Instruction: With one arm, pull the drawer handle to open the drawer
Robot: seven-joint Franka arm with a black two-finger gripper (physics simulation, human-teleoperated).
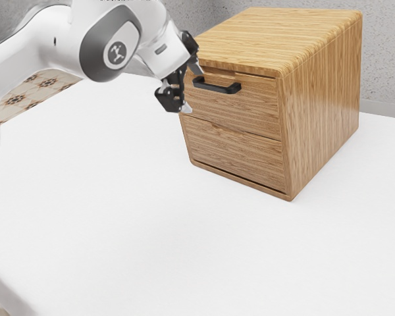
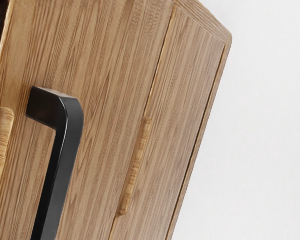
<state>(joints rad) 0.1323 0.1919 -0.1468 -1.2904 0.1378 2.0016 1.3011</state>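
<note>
1. Bamboo-grained wood is covering the whole cabinet [image 1: 319,99], which is standing on the white table [image 1: 151,230] at about 1 o'clock from the middle of the exterior view.
2. The upper drawer [image 1: 247,112] is sitting at the top of the cabinet's front, directly over the lower drawer [image 1: 240,153]. Its black handle [image 1: 216,85] is running across the upper part of the drawer front as a bar, held off the wood by bent ends.
3. Your gripper [image 1: 172,97] is hovering just beside the handle's end, and the bar is lying at 3 o'clock from it in the exterior view. I cannot tell whether it is open or closed, or whether it is touching the handle.
4. In the wrist view the handle [image 2: 60,165] is looking stiff and smooth. I am judging it will not bend, but it may be slipping in a weak grip.
5. You are best taking the bar near its middle, across its thin side, and pulling straight out from the front. The drawer is probably sliding with moderate weight.
</note>
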